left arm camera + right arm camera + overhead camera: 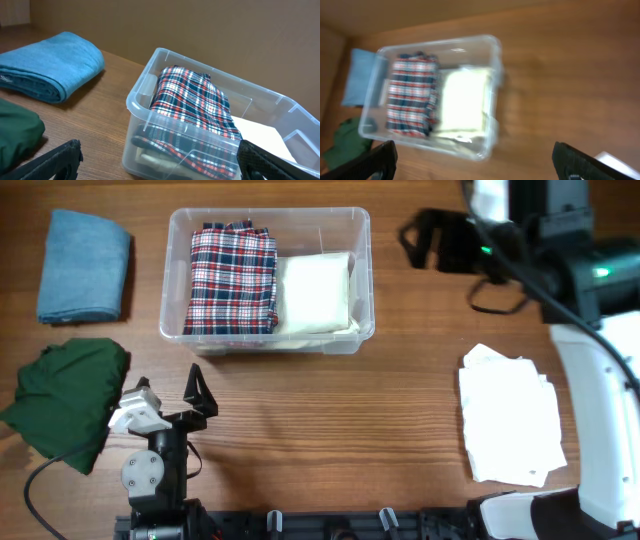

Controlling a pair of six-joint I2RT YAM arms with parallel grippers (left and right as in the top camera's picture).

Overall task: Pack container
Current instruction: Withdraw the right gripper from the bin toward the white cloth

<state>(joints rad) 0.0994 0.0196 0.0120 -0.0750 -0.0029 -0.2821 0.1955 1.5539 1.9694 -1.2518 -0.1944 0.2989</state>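
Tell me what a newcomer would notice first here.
First, the clear container at top centre of the overhead view, holding a red plaid cloth beside a cream cloth. Then the loose cloths: a blue towel and a green cloth at left, a white cloth at right.

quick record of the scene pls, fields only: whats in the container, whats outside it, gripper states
container: clear bin, open top
inside: plaid cloth on the left, cream cloth on the right, both folded
outside, left: blue towel, green cloth
outside, right: white cloth
left gripper: open, empty, beside the green cloth
right gripper: open, empty, right of the container
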